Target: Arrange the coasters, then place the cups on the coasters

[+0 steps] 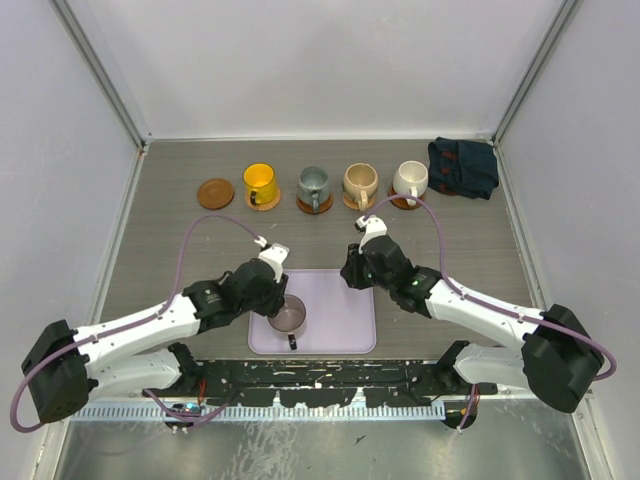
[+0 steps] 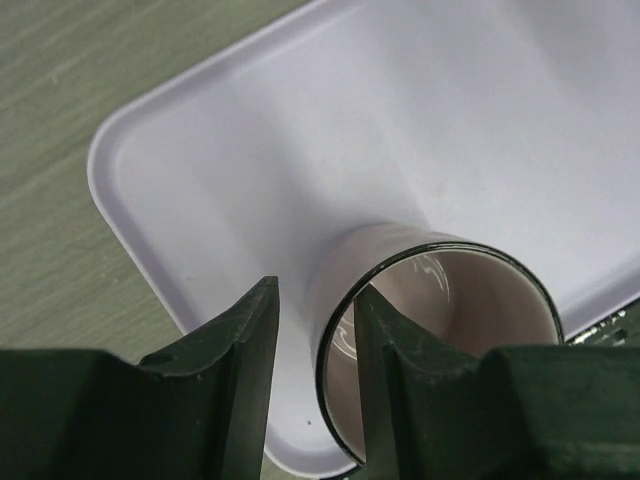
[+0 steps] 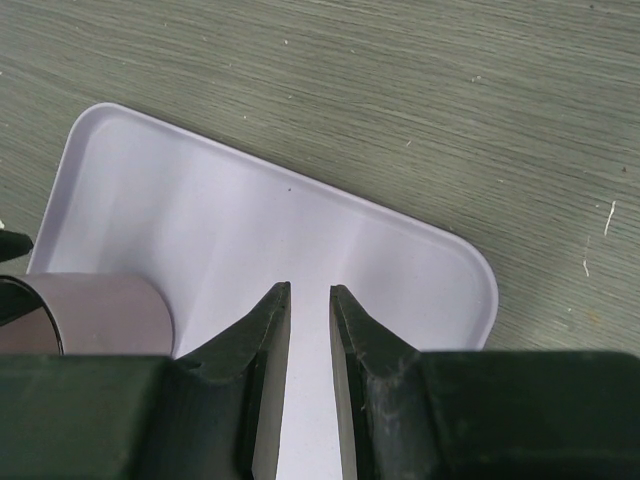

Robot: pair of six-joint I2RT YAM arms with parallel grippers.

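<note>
Four down and one to go, by the look of it. The coasters (image 1: 313, 208) are lying in a row along the far side of the table. The yellow cup (image 1: 260, 182), grey-green cup (image 1: 313, 184), tan cup (image 1: 360, 181) and white cup (image 1: 410, 178) are each sitting on one. The leftmost coaster (image 1: 215, 193) is lying bare, waiting for the last cup.

That last one, the mauve cup (image 1: 288, 320), is standing upright on the lilac tray (image 1: 340, 320), at its near-left part, well apart from the row.

The left gripper (image 2: 318, 292) is working right at it. From the wrist view the fingers are straddling the rim: one looks to be reaching inside the cup, the other is hanging outside. A sliver of daylight is showing between the outer finger and the cup wall, so the jaws are standing apart and not pinching yet. A squeeze on the wall looks like the next call, then a carry to the bare disc.

The right gripper (image 3: 310, 290) is hovering over the tray's far-right part, jaws parted by only a narrow gap and gripping nothing. The mauve cup is showing off to the left in its wrist view, clear of the fingers.
</note>
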